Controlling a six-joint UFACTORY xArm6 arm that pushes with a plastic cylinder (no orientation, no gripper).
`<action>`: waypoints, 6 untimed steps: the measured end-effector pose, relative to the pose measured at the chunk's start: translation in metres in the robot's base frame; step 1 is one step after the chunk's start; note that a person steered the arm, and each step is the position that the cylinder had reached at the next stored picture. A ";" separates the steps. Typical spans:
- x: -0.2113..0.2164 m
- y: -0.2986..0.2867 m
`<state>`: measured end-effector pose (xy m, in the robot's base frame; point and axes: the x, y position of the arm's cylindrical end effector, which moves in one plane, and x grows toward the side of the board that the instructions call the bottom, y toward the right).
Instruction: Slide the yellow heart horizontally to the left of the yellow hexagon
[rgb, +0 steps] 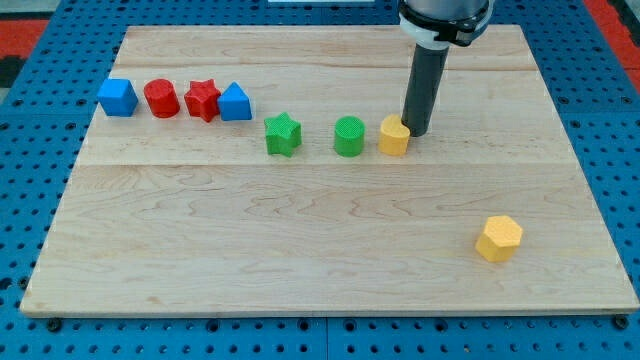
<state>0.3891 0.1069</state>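
The wooden board (300, 220) is pale, planked and smooth, so blocks should slide easily on it. The rod has no fingers to spread or close; its tip (415, 133) touches the upper right side of the yellow heart (394, 136). That heart looks light, rigid and hard, and would likely pivot if pushed off-centre. The yellow hexagon (499, 238) lies well below and right of the tip. Left of the tip sit a green cylinder (349, 136) and a green star (283, 134).

Bright, even overhead light; the worktop (300, 260) shows no glare, blocks cast only faint soft shadows, focus sharp throughout.
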 end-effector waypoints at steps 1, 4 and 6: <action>-0.012 -0.032; 0.046 -0.035; 0.069 -0.078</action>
